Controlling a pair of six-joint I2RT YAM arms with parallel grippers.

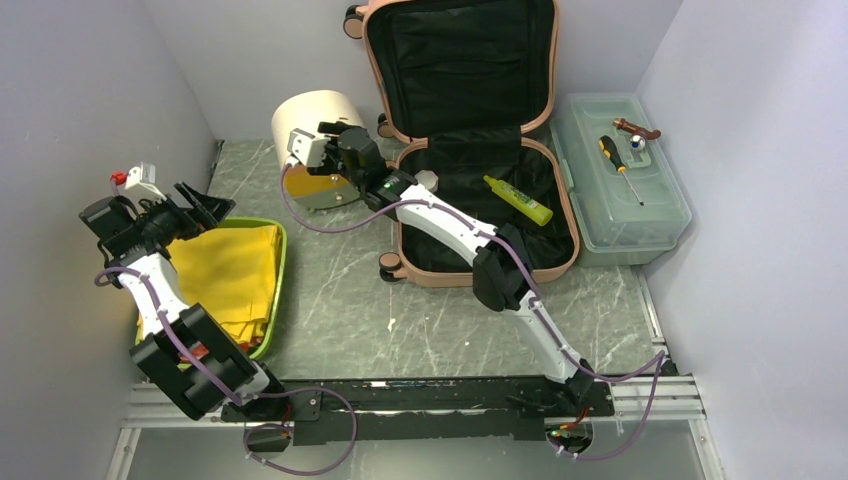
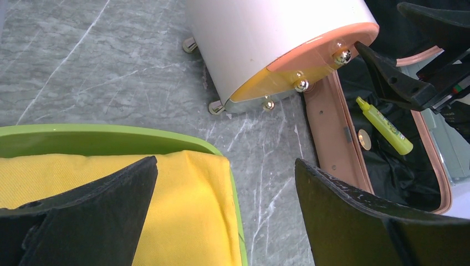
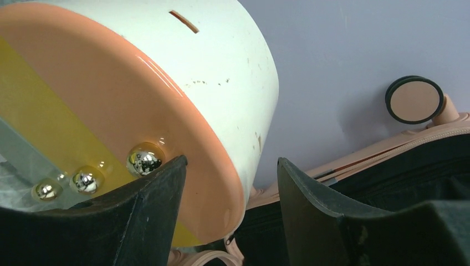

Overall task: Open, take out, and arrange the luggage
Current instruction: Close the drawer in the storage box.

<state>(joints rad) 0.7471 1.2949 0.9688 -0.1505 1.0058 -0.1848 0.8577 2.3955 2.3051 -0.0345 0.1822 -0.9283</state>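
Far left: the left gripper point(image 2: 226, 162) hangs over a green tray point(image 1: 281, 260) that holds a folded yellow cloth point(image 1: 225, 270). Its two black fingers point(image 2: 100, 205) stand wide apart with nothing between them.

Left of centre, on the grey marbled table point(image 1: 330, 320): a cream half-round box point(image 1: 315, 110), its orange-yellow drawer front point(image 3: 66, 111) carrying three shiny round knobs point(image 3: 144, 159). The right gripper point(image 3: 231, 160) straddles the box's rim, one finger before the drawer face and just beside the nearest knob, the other along the curved cream wall. From where I stand the fingers do not press on the rim but only bracket it.

Centre: the luggage point(image 1: 465, 145), a salmon-pink hard-shell suitcase, lies open at the back of the table, touching or just beside the box. Its base is flat on the table and its lid is upright against the rear wall, with black lining showing in both halves. A yellow-green tube point(image 1: 518, 200) lies in the base (a small round pale object lies there too). The right arm point(image 1: 450, 225) reaches across the base's near-left corner.

Right: a translucent grey-green toolbox point(image 1: 620, 215) sits against the suitcase's right side. A screwdriver point(image 1: 620, 168) with a black-and-yellow handle lies on its lid, and a small brown object point(image 1: 636, 128), too small to identify, lies behind it.
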